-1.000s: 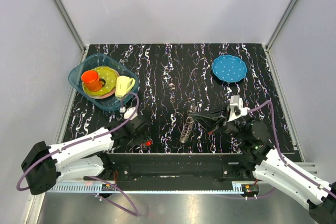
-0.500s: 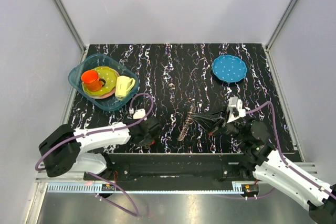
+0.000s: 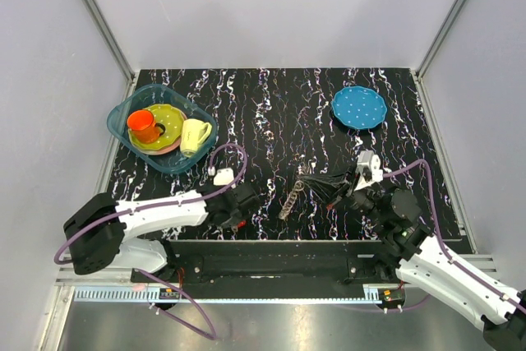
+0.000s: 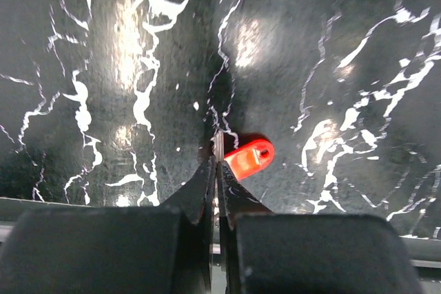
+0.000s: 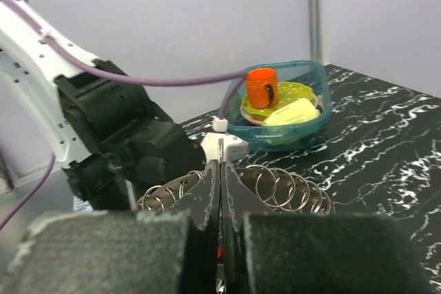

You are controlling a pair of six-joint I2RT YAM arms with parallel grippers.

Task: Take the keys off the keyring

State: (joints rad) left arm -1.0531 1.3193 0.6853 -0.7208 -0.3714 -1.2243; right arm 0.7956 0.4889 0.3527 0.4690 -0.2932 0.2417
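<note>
A small red key (image 4: 249, 158) lies flat on the black marbled table, close to its front edge. My left gripper (image 4: 218, 163) is shut at its near end. A thin metal sliver shows between the tips and the red head sticks out to the right. From above, the left gripper (image 3: 237, 218) covers most of the key (image 3: 236, 224). The keyring (image 3: 292, 200), a string of small wire rings, hangs from my right gripper (image 3: 327, 191). In the right wrist view the rings (image 5: 296, 187) spread to both sides of the shut right gripper (image 5: 220, 163).
A blue bin (image 3: 123, 113) at the back left holds an orange cup (image 3: 144, 125), a yellow-green plate and a pale yellow cup (image 3: 195, 135). A blue dotted plate (image 3: 359, 107) lies at the back right. The left arm (image 5: 117, 135) stands just to the left of the rings.
My left gripper has slid right over the red key and closed there. The right gripper has kept its grip, and the keyring has sagged a little lower.
</note>
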